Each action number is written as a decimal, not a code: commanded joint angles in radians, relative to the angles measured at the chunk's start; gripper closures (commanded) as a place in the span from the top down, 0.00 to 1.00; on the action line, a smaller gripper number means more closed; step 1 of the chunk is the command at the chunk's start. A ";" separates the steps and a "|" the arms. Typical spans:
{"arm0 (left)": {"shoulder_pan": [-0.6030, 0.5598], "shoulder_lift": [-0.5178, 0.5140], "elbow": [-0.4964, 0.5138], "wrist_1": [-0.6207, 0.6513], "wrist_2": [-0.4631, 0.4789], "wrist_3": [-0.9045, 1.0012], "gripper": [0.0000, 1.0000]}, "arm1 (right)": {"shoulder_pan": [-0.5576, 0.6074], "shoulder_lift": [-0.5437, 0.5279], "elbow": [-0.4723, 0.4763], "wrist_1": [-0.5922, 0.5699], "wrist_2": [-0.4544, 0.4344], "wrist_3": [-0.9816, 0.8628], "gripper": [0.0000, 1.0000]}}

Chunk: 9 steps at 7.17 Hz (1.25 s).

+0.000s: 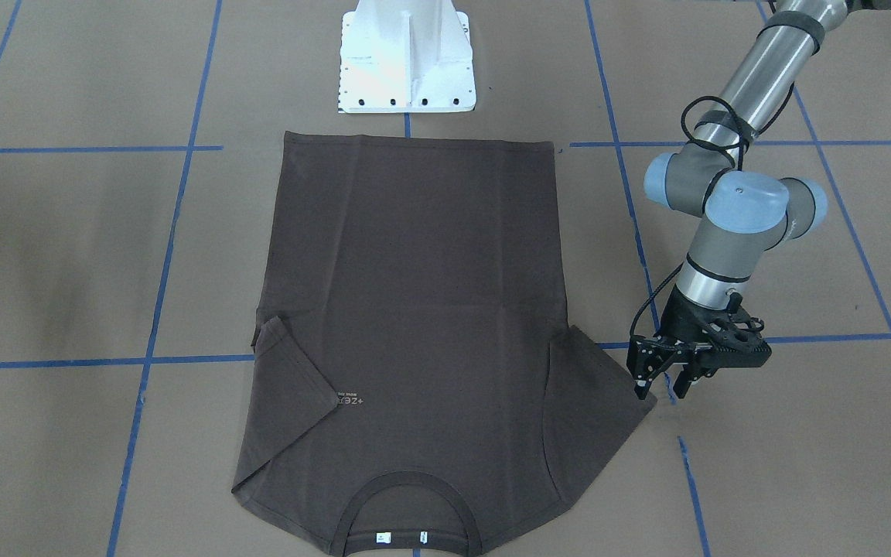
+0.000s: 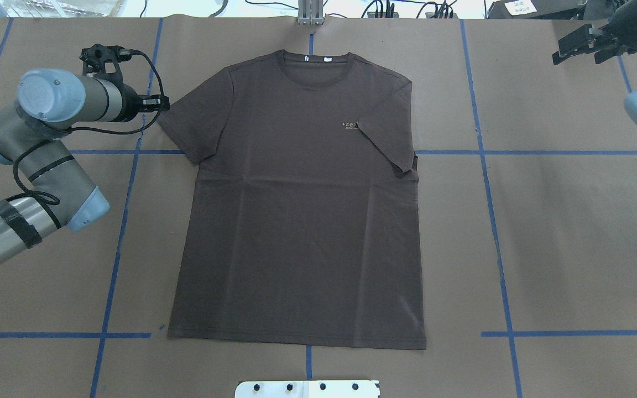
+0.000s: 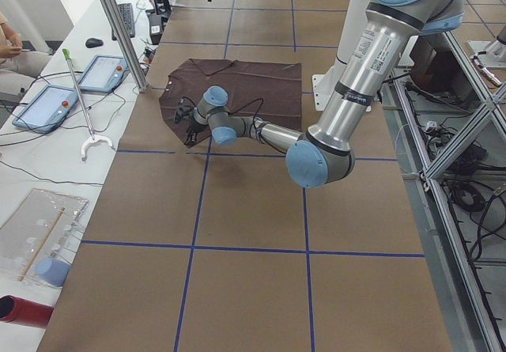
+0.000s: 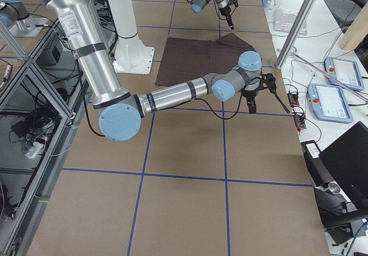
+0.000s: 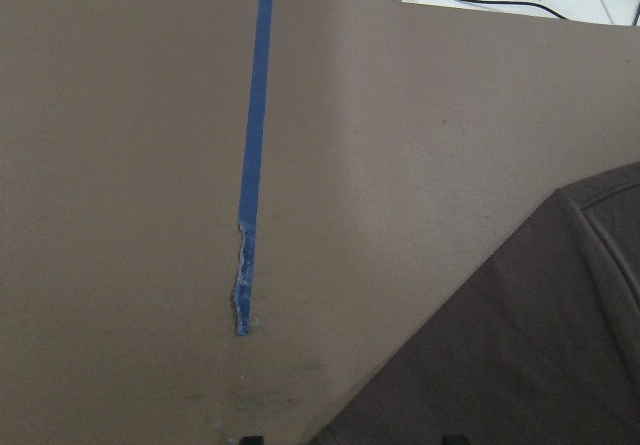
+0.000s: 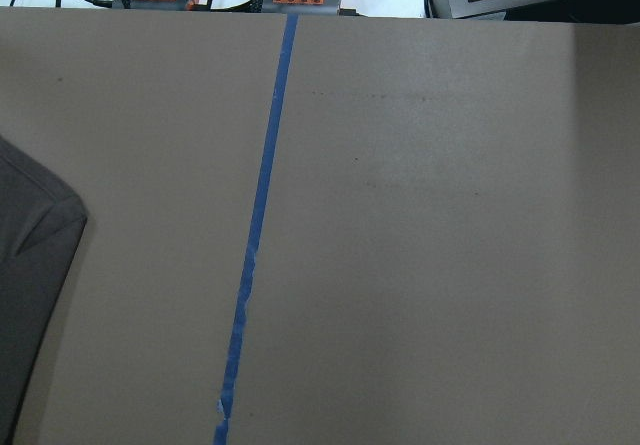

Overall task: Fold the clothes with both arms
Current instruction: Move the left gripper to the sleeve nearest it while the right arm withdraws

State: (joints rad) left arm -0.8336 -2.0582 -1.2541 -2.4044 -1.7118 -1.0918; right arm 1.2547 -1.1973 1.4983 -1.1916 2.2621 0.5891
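One broad surface (image 2: 573,249) of brown paper, gridded with blue tape (image 2: 573,333), carries a dark brown short-sleeved T-shirt (image 2: 302,221). It lies flat at the middle, front up, collar away from the robot. The silver-grey left arm (image 2: 47,105) sets its black left end effector (image 1: 662,385), fingers spread, at the outspread sleeve (image 2: 191,121). The right end effector (image 2: 575,52) (also spread) hangs well apart. The other sleeve (image 2: 387,138) folds inward, partly covering a pale logo (image 2: 350,126) that reads "+ZE". Two white neck labels (image 2: 327,58) are illegible.
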 commanded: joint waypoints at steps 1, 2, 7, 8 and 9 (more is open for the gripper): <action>0.017 -0.022 0.042 -0.002 0.011 0.009 0.64 | 0.000 -0.001 -0.001 0.000 -0.004 0.000 1.00; 0.019 -0.023 0.045 -0.002 0.011 0.021 0.64 | 0.000 -0.001 0.000 0.000 -0.009 -0.002 1.00; 0.019 -0.025 0.058 -0.004 0.011 0.081 0.62 | 0.000 0.001 -0.001 0.000 -0.010 0.000 1.00; 0.019 -0.026 0.065 -0.004 0.011 0.081 0.61 | 0.000 0.001 -0.001 0.000 -0.012 0.000 1.00; 0.019 -0.026 0.065 -0.004 0.011 0.082 0.60 | 0.000 0.001 -0.001 0.000 -0.010 -0.002 1.00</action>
State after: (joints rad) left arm -0.8146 -2.0842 -1.1916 -2.4083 -1.7012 -1.0124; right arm 1.2548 -1.1965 1.4972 -1.1919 2.2511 0.5886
